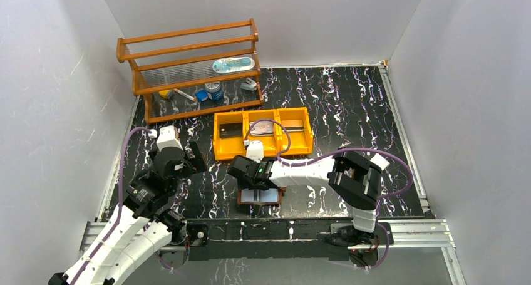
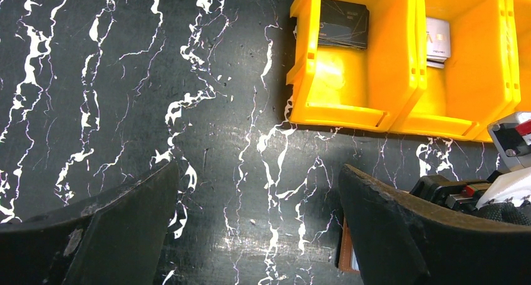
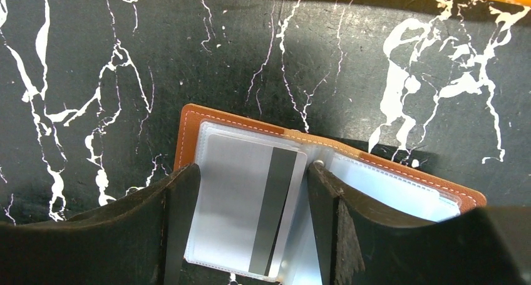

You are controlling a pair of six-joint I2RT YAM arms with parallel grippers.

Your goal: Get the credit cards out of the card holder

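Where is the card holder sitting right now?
In the top view, the card holder lies open at the centre of the table's near edge, in front of the orange tray and under the right gripper.

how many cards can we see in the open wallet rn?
1: a pale grey plastic card with a dark stripe, sleeved in the open brown leather card holder, between the fingers of the right gripper. Its other sleeves may hide more.

— What is seen at the bottom?
— Two dark fingers, spread wide over the black veined table.
— And above?
— A yellow tray; a dark card is seen in one compartment, a pale card in the next.
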